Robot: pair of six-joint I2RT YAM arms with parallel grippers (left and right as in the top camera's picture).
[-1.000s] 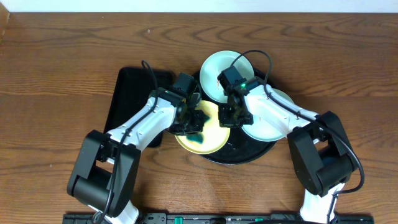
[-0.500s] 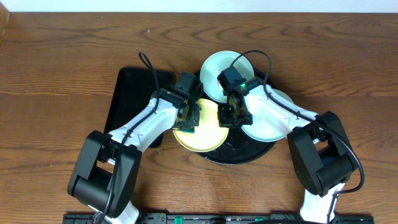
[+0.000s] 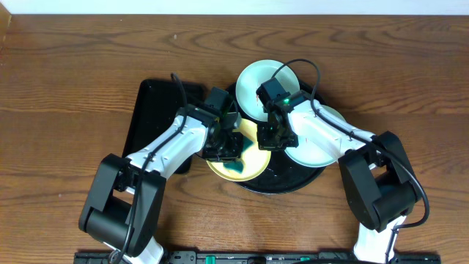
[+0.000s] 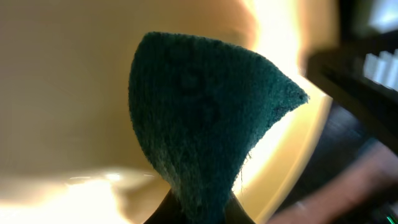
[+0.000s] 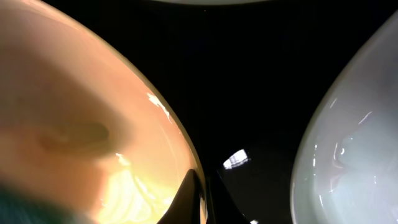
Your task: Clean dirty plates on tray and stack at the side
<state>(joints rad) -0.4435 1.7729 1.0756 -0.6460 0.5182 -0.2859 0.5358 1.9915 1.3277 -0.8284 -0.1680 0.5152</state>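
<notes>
The yellow plate (image 3: pixel 245 158) lies on the front left of the round black tray (image 3: pixel 293 180). My left gripper (image 3: pixel 231 147) is shut on a dark green scouring cloth (image 4: pixel 205 124) and presses it on the yellow plate (image 4: pixel 68 93). My right gripper (image 3: pixel 270 139) is shut on the yellow plate's right rim (image 5: pixel 180 134), one finger inside and one outside. Two mint-blue plates lie on the tray: one at the back (image 3: pixel 256 84), one at the right (image 3: pixel 315 150), the latter also in the right wrist view (image 5: pixel 348 162).
A smaller rectangular black tray (image 3: pixel 150 117) lies left of the round tray, under my left arm. Brown wood tabletop (image 3: pixel 66 110) surrounds both trays.
The left gripper swept the cloth across the yellow plate: back and left half a second ago, now forward again with the cloth showing on the plate. The right gripper has held still.
</notes>
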